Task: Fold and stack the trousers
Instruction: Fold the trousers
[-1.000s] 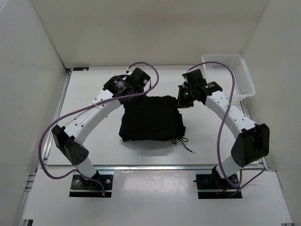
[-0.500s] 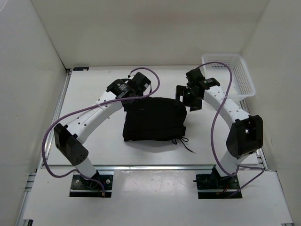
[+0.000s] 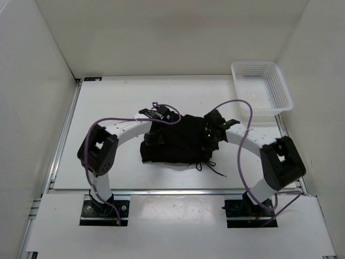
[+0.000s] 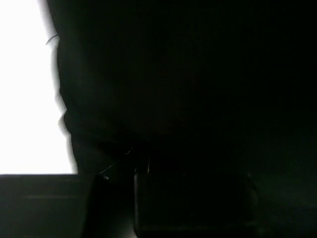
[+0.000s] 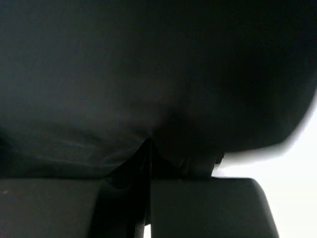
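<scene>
Folded trousers (image 3: 180, 147) lie mid-bench. The right gripper (image 3: 208, 138) pinches their right side. The left gripper (image 3: 152, 136) is at their left, its fingers too dark to read.

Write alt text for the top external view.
Folded black trousers lie on the table, the left hand down on their left edge, the right hand on their right edge. A white basket sits far right.

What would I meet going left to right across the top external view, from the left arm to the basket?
left arm's elbow → left end effector → trousers → right end effector → white basket
</scene>
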Motion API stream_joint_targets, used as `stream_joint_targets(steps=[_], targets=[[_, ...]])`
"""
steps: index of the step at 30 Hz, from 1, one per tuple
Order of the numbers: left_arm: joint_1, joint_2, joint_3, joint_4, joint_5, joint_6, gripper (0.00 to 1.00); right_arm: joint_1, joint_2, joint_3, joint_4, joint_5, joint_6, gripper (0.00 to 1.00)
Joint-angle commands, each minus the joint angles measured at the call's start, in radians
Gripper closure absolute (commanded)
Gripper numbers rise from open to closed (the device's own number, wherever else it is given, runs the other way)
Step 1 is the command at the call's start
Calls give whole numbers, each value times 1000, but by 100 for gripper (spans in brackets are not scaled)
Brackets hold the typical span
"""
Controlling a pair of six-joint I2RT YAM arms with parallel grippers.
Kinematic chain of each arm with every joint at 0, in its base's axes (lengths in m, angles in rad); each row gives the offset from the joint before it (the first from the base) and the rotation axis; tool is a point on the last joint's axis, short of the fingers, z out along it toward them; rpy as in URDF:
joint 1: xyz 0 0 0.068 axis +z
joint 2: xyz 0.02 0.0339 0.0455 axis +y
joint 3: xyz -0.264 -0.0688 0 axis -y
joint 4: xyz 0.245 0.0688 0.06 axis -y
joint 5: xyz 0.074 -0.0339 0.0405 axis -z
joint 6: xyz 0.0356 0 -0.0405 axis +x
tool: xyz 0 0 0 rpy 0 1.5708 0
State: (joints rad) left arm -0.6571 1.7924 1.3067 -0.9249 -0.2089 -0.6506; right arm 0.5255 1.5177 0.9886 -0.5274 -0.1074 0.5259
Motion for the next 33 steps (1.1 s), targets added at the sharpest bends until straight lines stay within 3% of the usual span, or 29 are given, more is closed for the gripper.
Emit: stream_joint_targets(steps=[1, 4, 6, 10, 14, 17, 21, 28, 33], targets=[[-13, 71, -20, 100, 31, -34, 90, 11, 86, -73, 153, -46, 29, 100], [-13, 73, 3, 100, 45, 0, 90, 11, 101, -61, 132, -28, 39, 100], [-13, 0, 37, 39, 45, 29, 90, 11, 29, -1, 60, 18, 26, 100], [-13, -113, 251, -87, 45, 84, 90, 11, -76, 160, -89, 72, -15, 100], [5, -81, 449, -141, 45, 108, 90, 11, -33, 310, -167, 92, -52, 100], [33, 31, 535, -141, 14, 118, 90, -12, 63, 375, -168, 103, -61, 100], [86, 192, 537, -100, 14, 118, 90, -76, 173, 363, -86, 115, -61, 100], [149, 321, 428, 23, 101, 137, 90, -140, 349, 289, 26, 84, -61, 100], [168, 331, 479, -11, 126, 147, 90, -140, 222, 323, -12, 97, -61, 100]])
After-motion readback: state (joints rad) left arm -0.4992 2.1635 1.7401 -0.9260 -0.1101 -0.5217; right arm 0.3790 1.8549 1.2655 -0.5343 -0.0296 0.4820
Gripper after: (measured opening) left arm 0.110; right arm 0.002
